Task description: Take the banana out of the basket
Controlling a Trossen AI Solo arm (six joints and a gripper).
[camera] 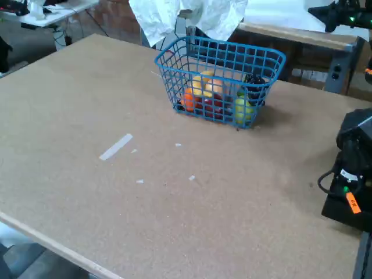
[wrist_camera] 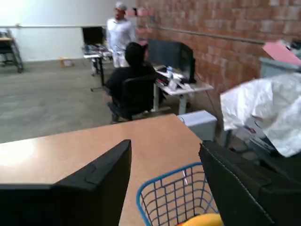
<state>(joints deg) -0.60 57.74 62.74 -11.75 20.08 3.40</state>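
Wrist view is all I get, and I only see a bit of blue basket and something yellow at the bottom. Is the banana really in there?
Observer: Yes. In the fixed view the banana lies inside the basket, toward its back left.
Operator: Is other stuff in there with it?
Observer: Yes, among other things a round orange fruit at the front left corner and a yellow-green fruit at the front right.
Operator: Is anything lying on the table outside the basket?
Observer: A pale strip lies on the table, left of the basket and nearer the camera.
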